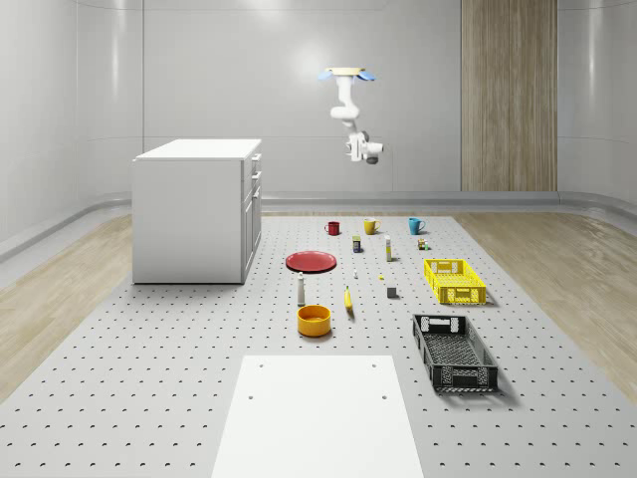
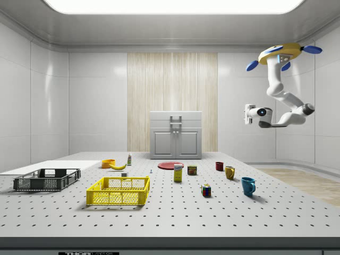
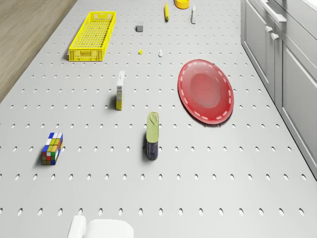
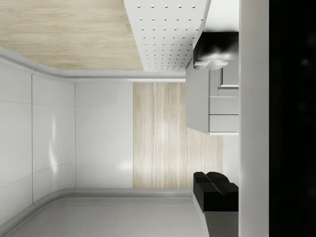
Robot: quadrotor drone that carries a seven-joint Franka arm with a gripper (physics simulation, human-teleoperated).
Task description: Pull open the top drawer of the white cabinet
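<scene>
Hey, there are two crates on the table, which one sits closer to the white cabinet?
The yellow crate. In the whole-scene view it lies farther up the table, level with the red plate by the white cabinet; the black crate sits nearer the camera.

Plate (image 1: 311, 261) between cabinet (image 1: 194, 211) and crates (image 1: 454, 281)

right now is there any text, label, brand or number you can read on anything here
None can be read.
Yellow box: its printed label is too small to read.
Can: marks on it are too blurred to read.
Strip under the table edge in the side view: a dark plate with pale marks, unreadable.
White cabinet and drone: no lettering seen.
</scene>
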